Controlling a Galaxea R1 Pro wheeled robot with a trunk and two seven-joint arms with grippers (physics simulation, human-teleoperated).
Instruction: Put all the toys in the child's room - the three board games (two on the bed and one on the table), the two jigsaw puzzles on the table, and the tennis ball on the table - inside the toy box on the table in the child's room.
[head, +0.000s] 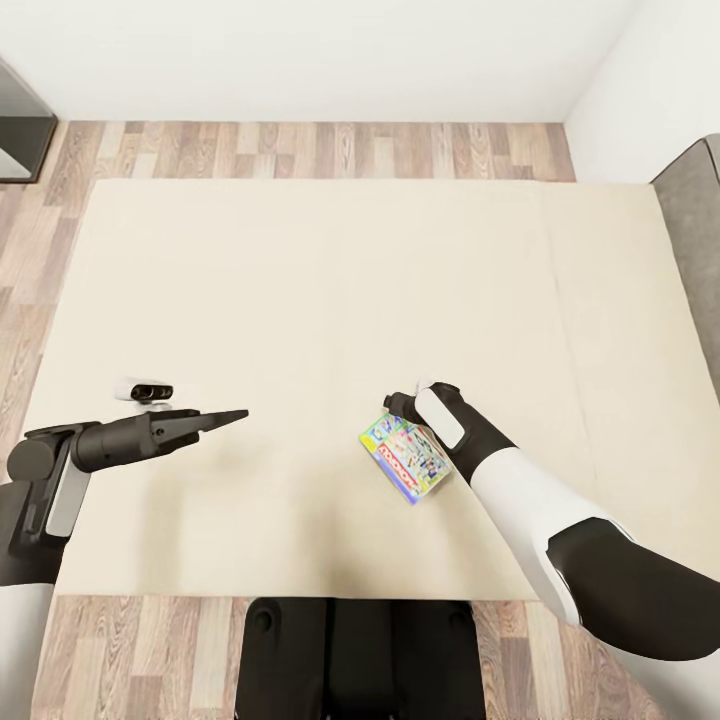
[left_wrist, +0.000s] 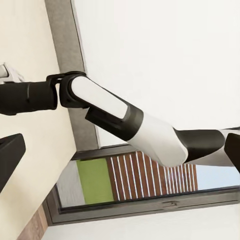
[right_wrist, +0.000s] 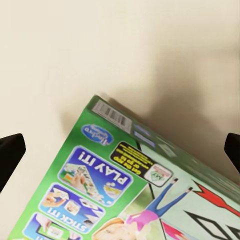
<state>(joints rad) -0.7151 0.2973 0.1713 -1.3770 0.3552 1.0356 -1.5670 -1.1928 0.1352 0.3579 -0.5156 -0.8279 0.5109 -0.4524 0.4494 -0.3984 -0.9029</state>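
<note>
Down on the beige bed (head: 300, 280) lies 1 board game (head: 405, 457), the green Monopoly box, flat on the mattress. Right gripper (head: 400, 404) hangs just above its far corner, fingers (right_wrist: 10, 155) spread wide, nothing clamped. Left gripper (head: 215, 417) hovers well apart over bare mattress, fingertips wide apart. Wood floor (head: 300, 150) borders the bed.

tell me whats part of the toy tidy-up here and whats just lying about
Part of the job:
- board game, green printed box lying on the bed
- bed, beige mattress
- right gripper, open above the box

Just there:
- left gripper, off to the side over the mattress
- wood-plank floor
- dark cabinet
</note>
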